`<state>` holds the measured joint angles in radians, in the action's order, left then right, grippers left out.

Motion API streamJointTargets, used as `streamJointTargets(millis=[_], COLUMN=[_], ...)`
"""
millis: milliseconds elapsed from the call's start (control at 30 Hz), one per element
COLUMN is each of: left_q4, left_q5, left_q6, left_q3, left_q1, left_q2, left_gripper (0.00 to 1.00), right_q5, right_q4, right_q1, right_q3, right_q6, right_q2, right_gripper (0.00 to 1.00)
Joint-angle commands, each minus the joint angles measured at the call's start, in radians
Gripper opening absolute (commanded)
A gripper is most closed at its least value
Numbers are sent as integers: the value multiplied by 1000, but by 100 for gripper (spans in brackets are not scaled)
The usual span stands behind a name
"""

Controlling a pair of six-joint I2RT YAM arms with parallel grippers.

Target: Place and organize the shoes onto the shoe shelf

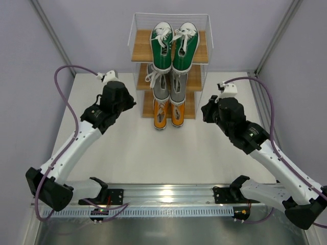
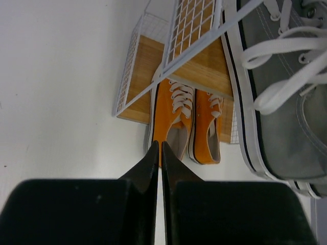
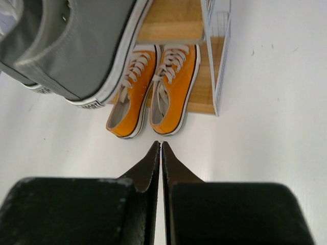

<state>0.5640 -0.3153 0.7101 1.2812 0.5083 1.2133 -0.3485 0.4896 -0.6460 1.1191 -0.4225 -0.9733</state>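
The shoe shelf (image 1: pixel 144 51) stands at the back centre of the table with its three wooden boards one above another. A green pair (image 1: pixel 174 47) sits on the top board, a grey pair (image 1: pixel 168 88) on the middle one, and an orange pair (image 1: pixel 168 113) on the bottom, heels hanging over the front. My left gripper (image 1: pixel 133 104) hovers left of the shelf, shut and empty. My right gripper (image 1: pixel 205 111) hovers right of it, also shut and empty. In the left wrist view the gripper (image 2: pixel 159 145) points at the orange shoes (image 2: pixel 173 120) under a grey shoe (image 2: pixel 286 102). In the right wrist view the gripper (image 3: pixel 160 145) faces the orange pair (image 3: pixel 173 92).
A metal rail (image 1: pixel 168 196) with the arm bases runs along the near edge. Purple cables (image 1: pixel 64 76) loop above each arm. Grey walls close in the table on the left, right and back. White tabletop (image 1: pixel 168 158) lies between the shelf and the rail.
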Motion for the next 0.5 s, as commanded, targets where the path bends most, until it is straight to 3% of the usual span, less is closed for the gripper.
streamJointTargets(millis=[0,200,467], left_q4=[-249,-469,-592], left_q5=[-117,-182,-366], left_q6=[66,46,37], left_q3=[-14,-43,0], left_q1=[18,64,96], left_q2=[40,133,262], left_gripper=[1,0,0], right_q5=[19,20,36], right_q4=[-83,-134,-128], right_q1=[0,0,2], right_q3=[-56,-123,-136], right_q6=[-64,-85,-85], right_q2=[1,13,10], right_gripper=[4,4,4])
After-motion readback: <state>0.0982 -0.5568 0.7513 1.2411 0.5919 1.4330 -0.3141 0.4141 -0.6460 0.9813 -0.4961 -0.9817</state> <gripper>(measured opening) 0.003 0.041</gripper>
